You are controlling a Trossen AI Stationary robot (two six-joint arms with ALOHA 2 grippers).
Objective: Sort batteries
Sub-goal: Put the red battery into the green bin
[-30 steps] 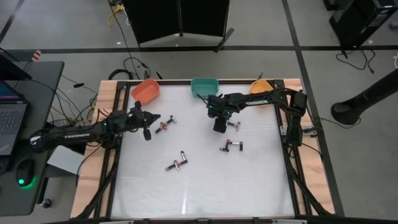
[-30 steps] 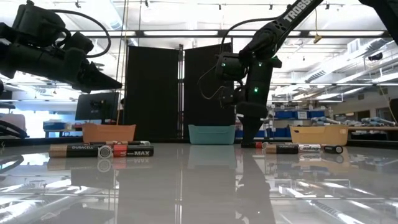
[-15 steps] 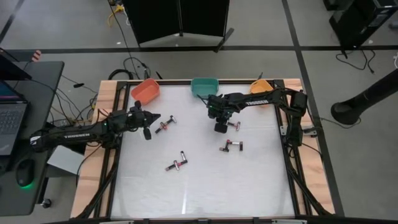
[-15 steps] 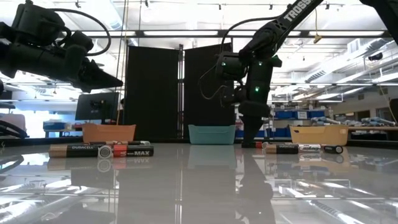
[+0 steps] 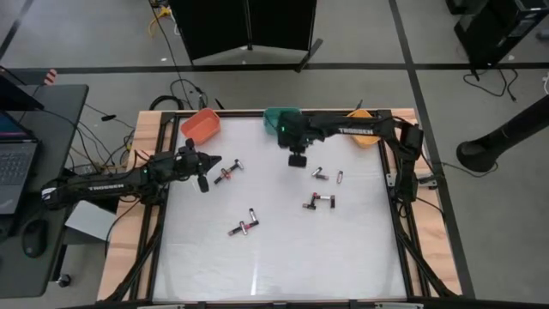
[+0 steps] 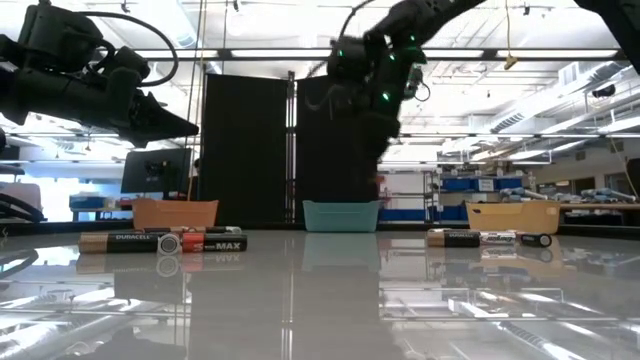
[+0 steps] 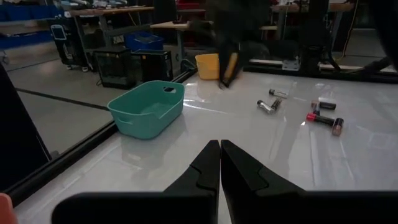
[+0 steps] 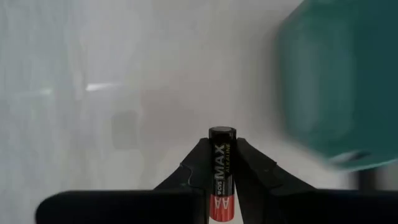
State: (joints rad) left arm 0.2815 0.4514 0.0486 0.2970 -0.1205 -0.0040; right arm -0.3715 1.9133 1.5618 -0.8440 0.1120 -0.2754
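Right wrist view has a red-and-black battery [image 8: 222, 167] pinched between the right gripper [image 5: 297, 160] fingers, top centre of the overhead frame beside the teal bin [image 5: 274, 118]. Other batteries [image 5: 319, 202] lie mid-table. Left gripper [image 5: 204, 178], centre-left, is closed, empty.

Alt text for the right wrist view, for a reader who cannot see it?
The right gripper holds a black and red AA battery upright between its two dark fingers, above the white table. The teal bin shows blurred at one edge.
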